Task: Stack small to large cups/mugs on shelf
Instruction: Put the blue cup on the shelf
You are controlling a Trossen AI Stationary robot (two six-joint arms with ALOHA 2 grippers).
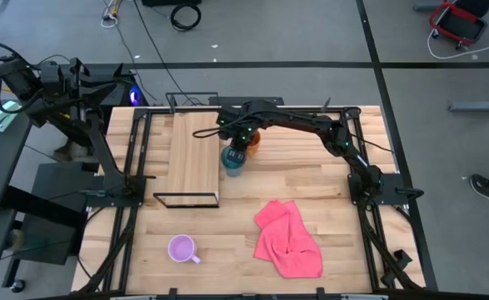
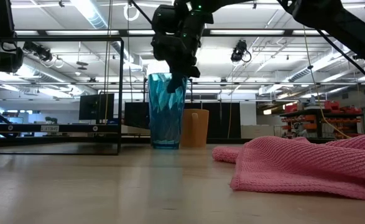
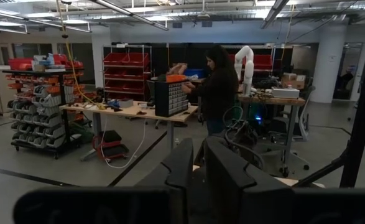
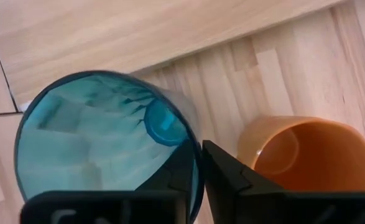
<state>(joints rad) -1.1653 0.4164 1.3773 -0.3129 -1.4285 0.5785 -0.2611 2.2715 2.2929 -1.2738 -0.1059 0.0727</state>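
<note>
The teal tumbler stands upright on its base on the tabletop, just right of the shelf. The orange mug stands upright close behind it. My right gripper comes down from above onto the tumbler's rim, narrowly open, one finger inside the tumbler and one outside. The lilac mug stands alone near the table's front edge. My left gripper hangs level off the table's left side, narrowly open with nothing between its fingers. My right gripper straddles the tumbler's rim wall on the side toward the orange mug, one finger inside and one finger outside, pointing steeply down. The tumbler stands upright on the table. I cannot tell whether the fingers touch the wall.
A crumpled pink cloth lies on the table's near right. The shelf's black frame stands at the table's left middle. Bare wood lies between the lilac mug and the cloth.
</note>
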